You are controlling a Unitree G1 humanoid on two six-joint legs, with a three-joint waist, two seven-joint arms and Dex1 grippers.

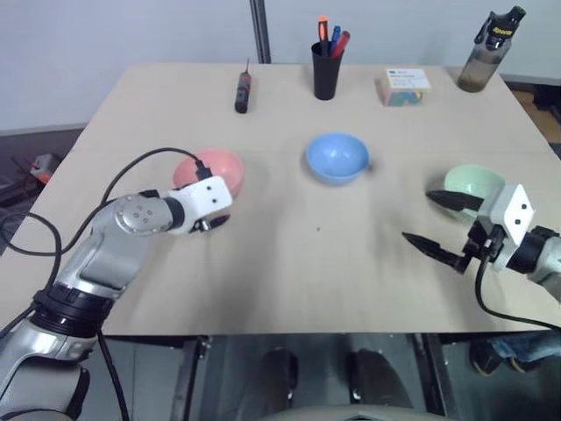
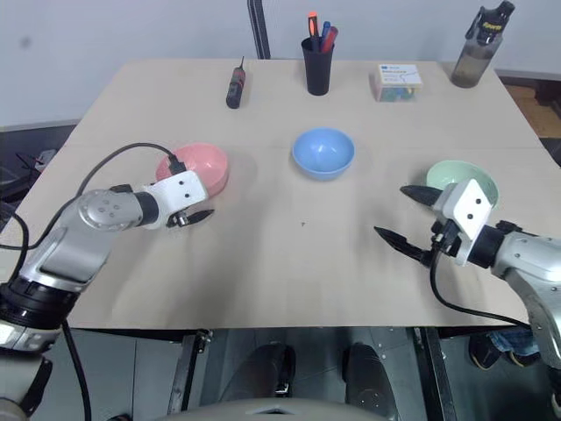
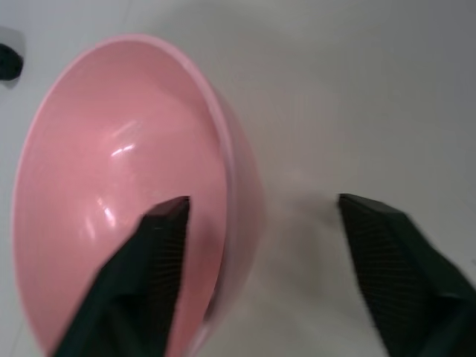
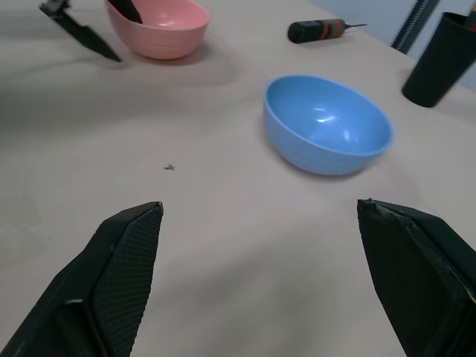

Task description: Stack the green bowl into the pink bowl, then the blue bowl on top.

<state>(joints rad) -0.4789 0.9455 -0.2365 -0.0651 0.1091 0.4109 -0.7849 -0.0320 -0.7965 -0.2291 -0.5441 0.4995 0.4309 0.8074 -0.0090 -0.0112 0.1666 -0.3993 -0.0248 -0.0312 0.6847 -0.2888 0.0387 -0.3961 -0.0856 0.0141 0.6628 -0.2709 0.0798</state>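
The blue bowl [image 1: 337, 157] is sitting near the middle of the table [image 1: 289, 254] and serves as the landmark here. To its left, the pink bowl [image 1: 210, 172] is resting upright. The left gripper [image 3: 260, 223] is straddling that bowl's near rim, one finger [image 3: 160, 260] inside the bowl and the other outside over bare table; the jaws are standing partly apart and are not clamped on the wall.

To the right of the blue bowl and slightly nearer the robot, the green bowl [image 1: 474, 186] is standing upright and empty. The right gripper [image 1: 436, 220] is hanging just beside it on the side toward the blue bowl, jaws spread wide and holding nothing, and pointing across the table rather than at the green bowl. Judging by this, the right arm is the nearer one for the green bowl, and its rim is lying just beyond the gripper's far finger.

Behind the blue bowl, a screwdriver [image 1: 243, 91], a black pen cup [image 1: 326, 70], a small box [image 1: 404, 87] and a bottle [image 1: 489, 53] are standing well apart along the far edge, out of the way. Nothing is lying between the three bowls.
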